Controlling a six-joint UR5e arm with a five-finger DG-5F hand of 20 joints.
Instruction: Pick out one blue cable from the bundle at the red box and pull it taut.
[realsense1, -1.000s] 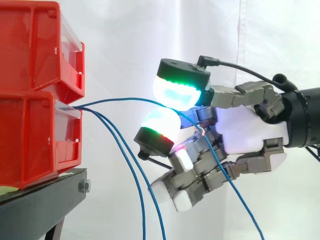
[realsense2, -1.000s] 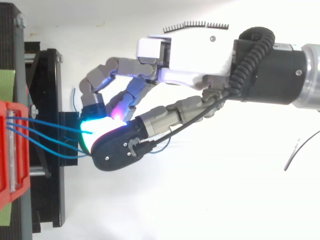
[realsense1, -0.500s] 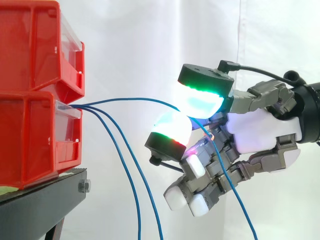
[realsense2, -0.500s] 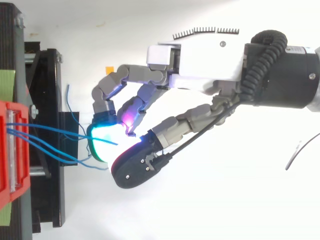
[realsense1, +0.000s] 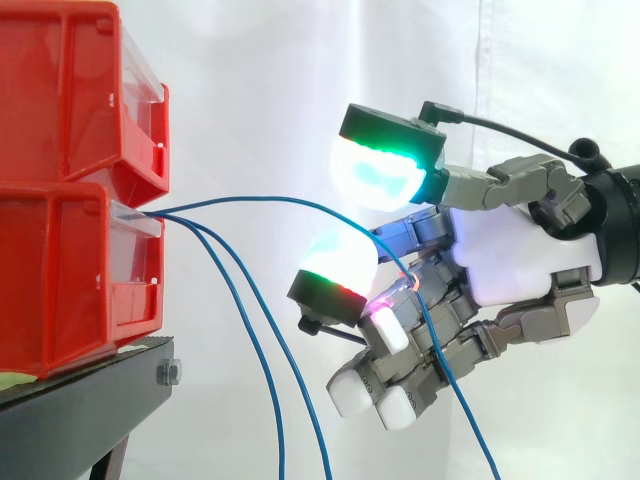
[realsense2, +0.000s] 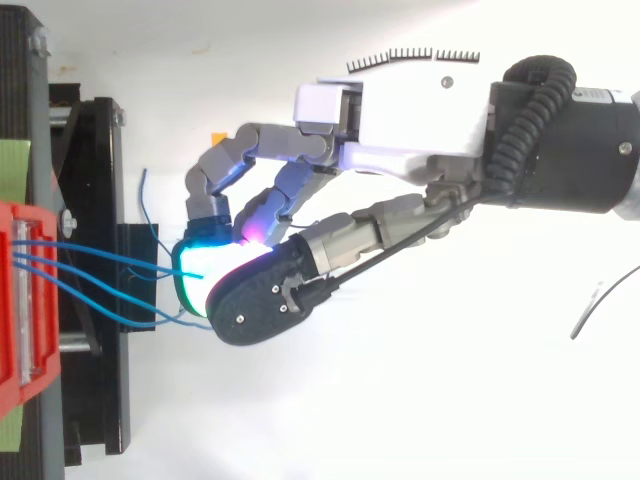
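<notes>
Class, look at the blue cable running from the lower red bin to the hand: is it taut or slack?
Slack: the cable arches between red bin and hand rather than running straight.

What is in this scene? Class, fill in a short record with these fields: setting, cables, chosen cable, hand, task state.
setting: two red bins stacked on a black stand, white curtain behind
cables: three blue ones leave the lower bin; two hanging cables drop beside the stand
chosen cable: arcs from the lower bin across to the hand, bends there, then drops below it
hand: away from the bins, about level with the lower bin; grip on the cable cannot be told
task state: chosen cable bowed, not yet taut
</notes>
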